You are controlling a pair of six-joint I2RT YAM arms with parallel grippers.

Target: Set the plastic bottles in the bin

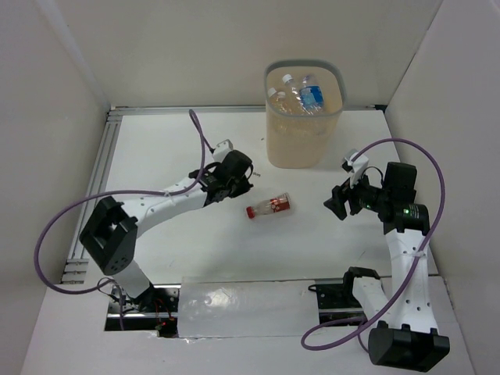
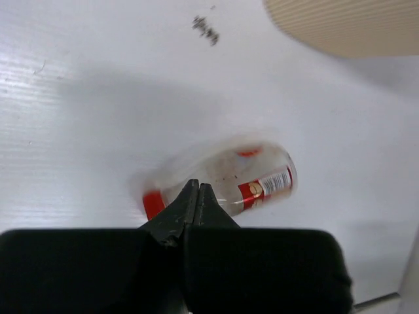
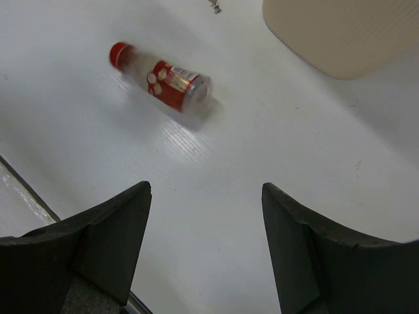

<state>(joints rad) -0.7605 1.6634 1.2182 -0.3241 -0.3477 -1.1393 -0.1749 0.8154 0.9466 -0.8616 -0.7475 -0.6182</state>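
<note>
Both empty, left end effector (image 2: 198, 191) closed near red bottle (image 2: 252, 178), right end effector (image 3: 206, 191) open

Left arm (image 1: 168, 197) jaws closed — right arm (image 1: 406, 248) jaws apart

- We see a white table (image 1: 180, 148) with a matte top; up close, fine parallel ridges run across it.
- We make out a small dark smudge (image 2: 205, 29) on that surface. It also shows at the top edge of the right wrist view, too small for us to tell what it is.
- Plain white walls (image 1: 195, 55) enclose the table on the left, far and right sides.
- A silvery metal rail (image 1: 95, 183) runs along the table's left edge.
- A glossy clear sheet (image 1: 234, 308) lies across the near edge.
- Just left of it we see a dark opening (image 1: 141, 322) with some reddish wiring inside.
</note>
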